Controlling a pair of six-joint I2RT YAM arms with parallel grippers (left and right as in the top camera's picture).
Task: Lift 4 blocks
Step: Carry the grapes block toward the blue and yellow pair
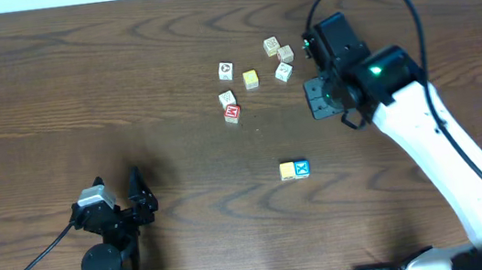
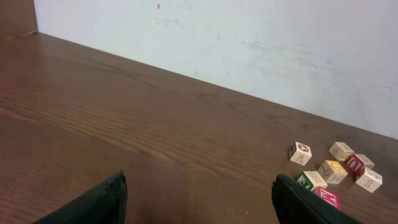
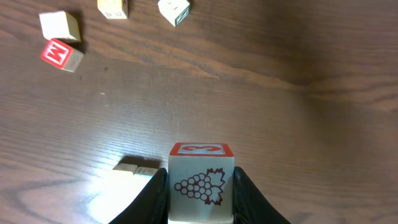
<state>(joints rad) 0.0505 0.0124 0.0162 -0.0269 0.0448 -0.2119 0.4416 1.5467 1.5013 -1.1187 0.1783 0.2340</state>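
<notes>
My right gripper (image 3: 200, 177) is shut on a whitish block (image 3: 200, 186) with a grape outline and a red 3 on top, held above the table. In the overhead view that gripper (image 1: 316, 98) hides the block. A red block (image 1: 233, 112) with a white letter lies left of it, also seen as the red M block (image 3: 61, 55). A yellow block (image 1: 288, 171) and a blue block (image 1: 301, 169) touch side by side nearer the front. My left gripper (image 1: 139, 201) rests open at the front left, with nothing between its fingers (image 2: 297, 202).
More small cubes are scattered at the back middle: a whitish cube (image 1: 225, 69), a pale yellow cube (image 1: 251, 78), another whitish cube (image 1: 226, 99) and a cluster of three cubes (image 1: 281, 56). A white wall (image 2: 249, 43) borders the table's far edge.
</notes>
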